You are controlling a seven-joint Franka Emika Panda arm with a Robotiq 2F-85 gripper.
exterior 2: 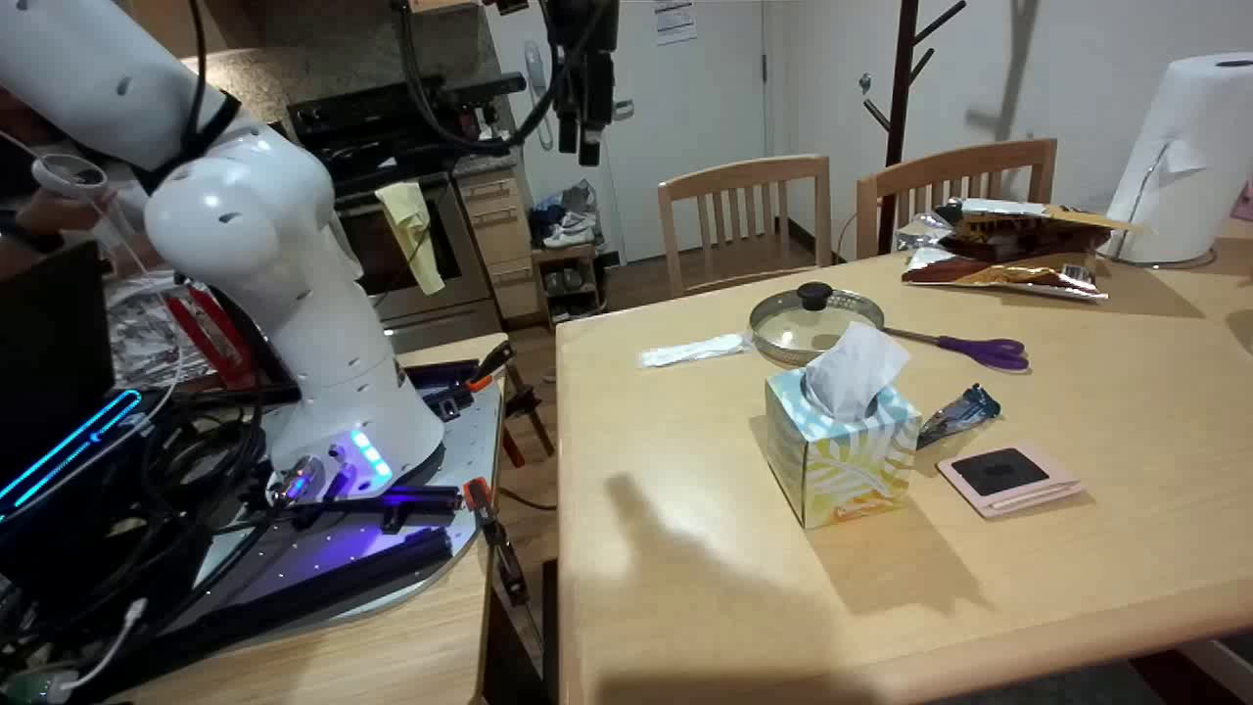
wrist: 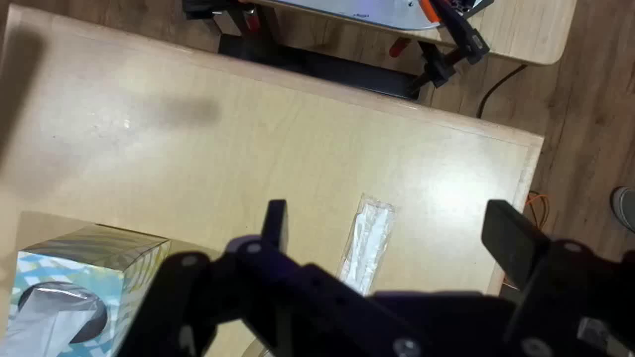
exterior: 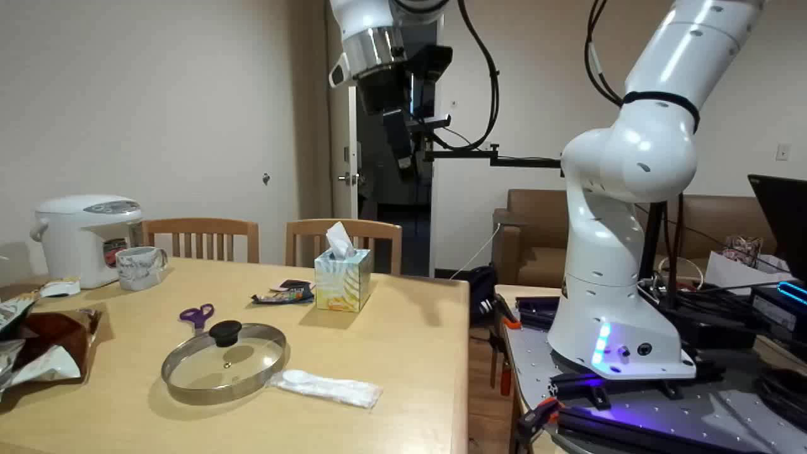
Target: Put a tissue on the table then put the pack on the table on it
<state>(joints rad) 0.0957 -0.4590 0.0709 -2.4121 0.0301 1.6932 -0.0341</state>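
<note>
The tissue [exterior: 340,241] is a white sheet standing up out of the top opening of the yellow-green box; it also shows in an exterior view [exterior 2: 857,370] and in the wrist view [wrist: 49,322]. The pack [exterior: 337,389] is a flat white packet in clear wrap, lying on the tan table [exterior: 403,429] against the glass lid; it also shows in an exterior view [exterior 2: 695,351] and in the wrist view [wrist: 368,243], its lower end hidden by my gripper. My gripper [wrist: 392,223] is open and empty, high above the table, fingers pointing down; it also shows in an exterior view [exterior: 405,169].
The tissue box [exterior 2: 842,460] stands on the table. The round glass lid [exterior: 225,333] has a black knob. Purple scissors [exterior 2: 984,352], a pink card holder [exterior 2: 1008,480], a wrapped bar [exterior 2: 964,413], a mug [exterior: 140,268], a water boiler [exterior: 88,239] and snack bags [exterior: 57,347] are around.
</note>
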